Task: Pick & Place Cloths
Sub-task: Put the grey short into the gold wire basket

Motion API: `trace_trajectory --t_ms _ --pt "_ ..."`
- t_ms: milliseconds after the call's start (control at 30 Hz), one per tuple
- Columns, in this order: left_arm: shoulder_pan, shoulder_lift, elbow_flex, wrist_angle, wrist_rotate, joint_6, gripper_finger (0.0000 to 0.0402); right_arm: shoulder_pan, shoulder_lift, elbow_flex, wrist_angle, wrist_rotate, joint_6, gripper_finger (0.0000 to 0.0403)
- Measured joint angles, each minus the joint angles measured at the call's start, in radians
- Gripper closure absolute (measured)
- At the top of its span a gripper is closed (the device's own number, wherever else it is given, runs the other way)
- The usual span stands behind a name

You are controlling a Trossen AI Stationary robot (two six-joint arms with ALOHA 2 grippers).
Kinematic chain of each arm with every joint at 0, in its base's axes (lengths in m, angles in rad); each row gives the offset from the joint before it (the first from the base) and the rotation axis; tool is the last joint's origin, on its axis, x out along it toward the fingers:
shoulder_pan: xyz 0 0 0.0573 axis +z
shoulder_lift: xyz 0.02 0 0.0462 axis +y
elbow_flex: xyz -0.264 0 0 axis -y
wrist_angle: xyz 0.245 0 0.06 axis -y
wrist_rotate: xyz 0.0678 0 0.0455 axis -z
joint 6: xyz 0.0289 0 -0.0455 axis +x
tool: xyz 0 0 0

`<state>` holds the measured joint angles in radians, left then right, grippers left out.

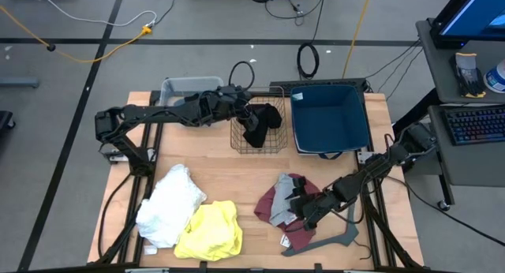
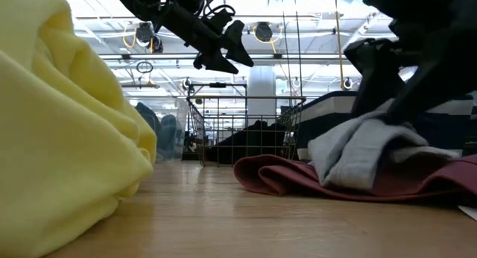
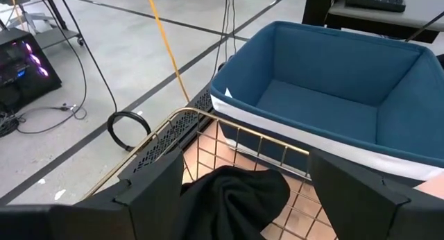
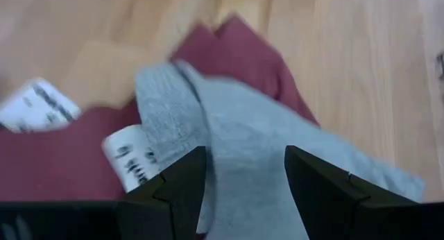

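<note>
Overhead, wooden table [image 1: 237,166], cabled grey floor [image 1: 79,36]; left claw [image 1: 246,114], right claw [image 1: 298,210] both open.

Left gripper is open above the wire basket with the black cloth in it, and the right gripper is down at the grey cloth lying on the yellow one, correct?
Not quite. The grey fabric cloth lies on the maroon fabric cloth, not the yellow one, as the high view shows. The rest holds: the left gripper is open above the wire mesh basket holding the black fabric cloth, and the right gripper is open at the grey cloth.

Bright, even overhead light; ceiling lamps glare in the low view (right wrist view motion-blurred).
</note>
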<state>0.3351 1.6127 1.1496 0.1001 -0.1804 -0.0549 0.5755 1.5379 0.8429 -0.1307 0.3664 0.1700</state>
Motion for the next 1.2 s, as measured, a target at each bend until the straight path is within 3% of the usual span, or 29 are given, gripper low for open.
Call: trace_trajectory --t_ms 267,400,833,1200 --pt "-0.003 0.000 0.000 -0.001 0.000 -0.001 0.0096 -0.018 0.000 0.000 -0.031 0.003 0.002 0.0214" --pt "-0.007 0.000 0.000 0.000 0.000 -0.002 0.0096 -0.036 0.000 0.000 -0.053 0.002 0.002 0.0236" --pt "-0.011 0.000 0.000 0.000 0.000 -0.001 0.0094 -0.064 0.000 0.000 -0.084 -0.004 0.063 0.0393" --pt "-0.011 0.000 0.000 -0.001 0.021 -0.001 0.0094 -0.064 -0.060 -0.001 -0.077 -0.010 0.075 0.0398"
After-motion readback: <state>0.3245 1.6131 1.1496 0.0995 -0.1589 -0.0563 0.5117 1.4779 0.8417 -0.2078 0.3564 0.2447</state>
